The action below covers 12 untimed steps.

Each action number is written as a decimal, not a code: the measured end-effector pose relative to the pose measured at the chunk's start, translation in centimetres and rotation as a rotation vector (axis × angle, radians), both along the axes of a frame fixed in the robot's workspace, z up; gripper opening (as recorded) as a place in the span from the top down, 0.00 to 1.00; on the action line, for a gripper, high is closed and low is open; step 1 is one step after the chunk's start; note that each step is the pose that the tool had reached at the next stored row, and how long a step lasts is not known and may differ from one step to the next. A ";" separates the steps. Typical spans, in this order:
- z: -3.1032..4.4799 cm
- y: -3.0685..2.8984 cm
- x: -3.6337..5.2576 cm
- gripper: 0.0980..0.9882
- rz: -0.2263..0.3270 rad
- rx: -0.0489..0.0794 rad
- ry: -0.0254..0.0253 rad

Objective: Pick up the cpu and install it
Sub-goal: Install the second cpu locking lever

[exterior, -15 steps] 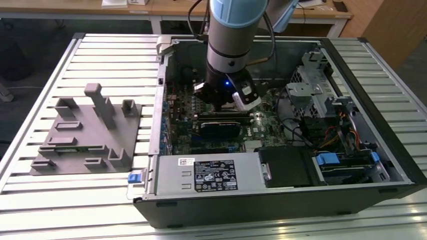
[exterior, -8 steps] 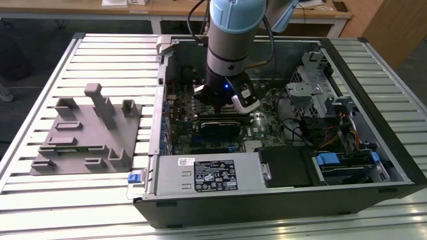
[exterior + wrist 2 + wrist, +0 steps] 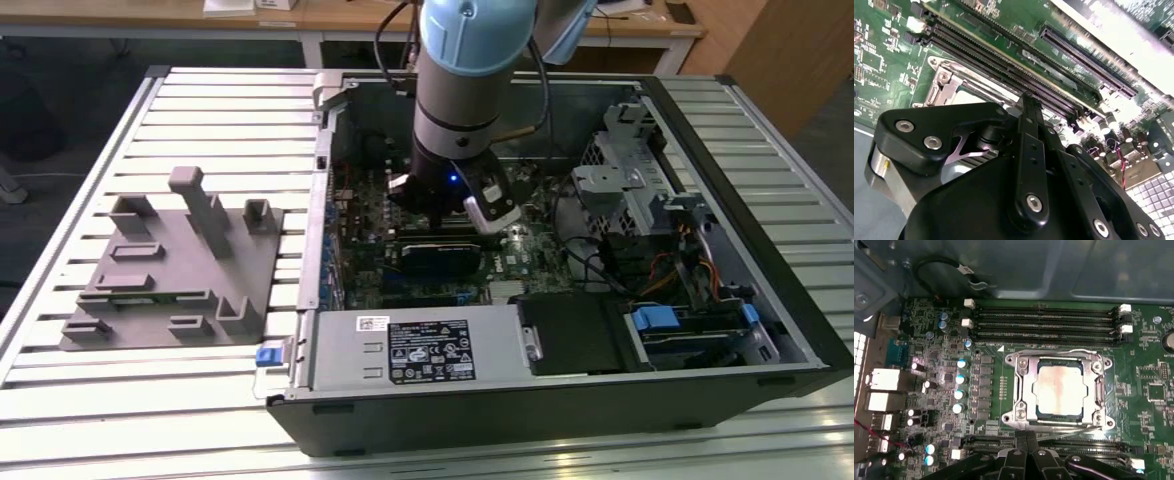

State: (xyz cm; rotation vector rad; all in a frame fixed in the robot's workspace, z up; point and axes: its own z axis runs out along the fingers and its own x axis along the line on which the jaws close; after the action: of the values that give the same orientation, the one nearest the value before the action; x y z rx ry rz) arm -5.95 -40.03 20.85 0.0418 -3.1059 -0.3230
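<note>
Pale silver cpu [image 3: 1060,391] sits flat in the socket [image 3: 1022,390] on the green motherboard [image 3: 989,385], framed all round by the shiny metal retention bracket, no tilt that I can see. End effector [image 3: 1026,440] is just beside the socket's edge, over the board; in the first wrist view its black fingers [image 3: 1021,442] are pressed together tip to tip with nothing between them, so clenched and empty, not touching the cpu. In the second wrist view the same black linkage [image 3: 1029,165] blocks most of the socket, with a bit of the bracket [image 3: 946,87] and the long black memory slots [image 3: 1004,60] showing past it. Four memory slots [image 3: 1046,322] run alongside the socket on one side, more black slots on the side nearest the fingers. In the exterior view the arm [image 3: 461,90] reaches straight down into the open case [image 3: 747,200], which lies on its side on the slatted desk [image 3: 80,160]; the tool's end [image 3: 461,215] is low over the board's middle, a small blue light lit on the wrist. Grey fixture [image 3: 167,265] with upright blocks stands on the desk to the exterior view's left of the case, well apart from the arm. Power supply [image 3: 414,345] with a label sits at the case's near edge.
</note>
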 end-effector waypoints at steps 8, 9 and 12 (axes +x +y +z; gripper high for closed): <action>-0.18 -0.18 -0.80 0.99 0.000 0.025 0.0001; -0.25 -0.18 -0.90 0.99 0.000 0.028 0.0001; -0.51 -0.17 -1.00 0.99 0.000 0.039 0.0000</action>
State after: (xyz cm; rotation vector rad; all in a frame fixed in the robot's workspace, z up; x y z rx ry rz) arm -6.95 -40.20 20.34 0.0425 -3.0995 -0.3834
